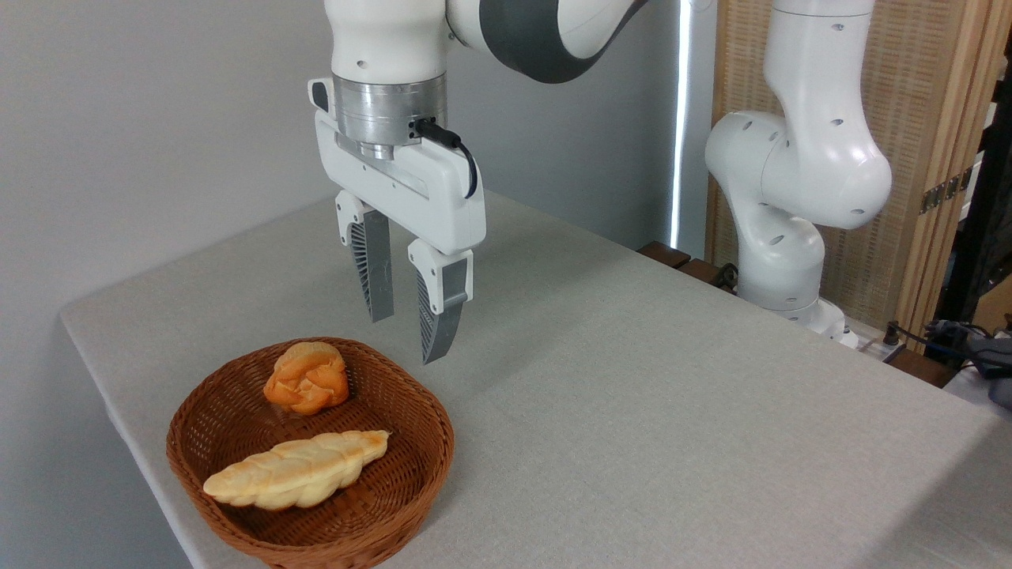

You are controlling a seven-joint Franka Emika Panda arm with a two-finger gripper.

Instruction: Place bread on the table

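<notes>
The bread [296, 470], a long pale golden braided loaf, lies inside a brown wicker basket [411, 474] near the front left of the table [632, 379]. My gripper [407, 340] hangs in the air above the basket's back right rim. It is open, with nothing between its grey fingers [378, 273]. The gripper is well above the loaf and does not touch it.
A small round orange knotted bun [307, 378] sits at the back of the basket. The robot's white base [783, 261] stands at the table's far right edge. Cables and dark gear [961, 344] lie beyond the right edge. A grey wall is behind.
</notes>
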